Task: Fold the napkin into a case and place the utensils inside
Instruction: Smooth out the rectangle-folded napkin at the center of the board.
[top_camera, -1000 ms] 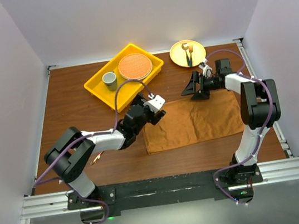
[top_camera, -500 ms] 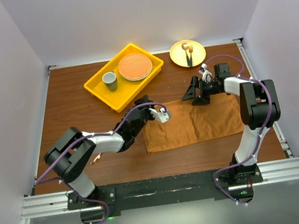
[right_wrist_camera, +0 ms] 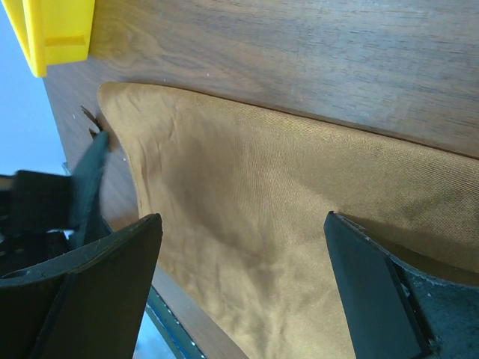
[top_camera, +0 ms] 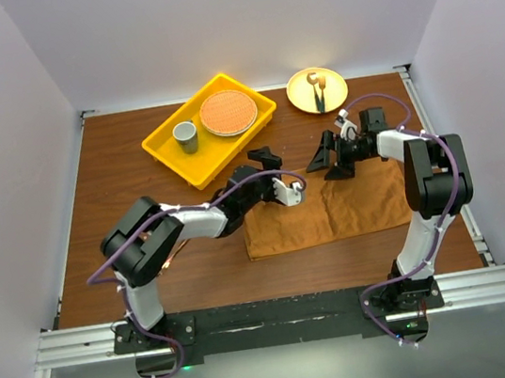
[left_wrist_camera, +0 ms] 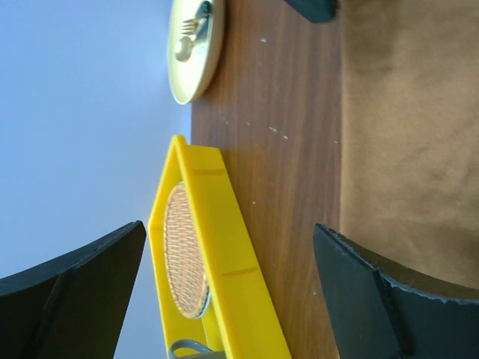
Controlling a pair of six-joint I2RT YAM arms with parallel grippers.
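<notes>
The rust-brown napkin (top_camera: 326,206) lies flat on the table as a wide folded rectangle, and it also fills the right wrist view (right_wrist_camera: 284,209). My left gripper (top_camera: 279,174) hovers at its far left corner, turned on its side. It is open with nothing between the fingers, and the left wrist view shows the napkin (left_wrist_camera: 408,127) at the right. My right gripper (top_camera: 330,162) hangs over the napkin's far edge, open and empty (right_wrist_camera: 239,288). The copper spoon, the utensils of the task, lies left of the napkin.
A yellow tray (top_camera: 166,150) at the back left holds a grey cup (top_camera: 186,136) and a woven round mat (top_camera: 227,112). A yellow plate (top_camera: 303,96) at the back right carries dark-handled, gold-tipped cutlery (top_camera: 318,92). White walls enclose the table.
My left arm has swung right, carrying its gripper from the napkin's left edge to the far left corner, with its jaws wide throughout. The right gripper barely shifted.
</notes>
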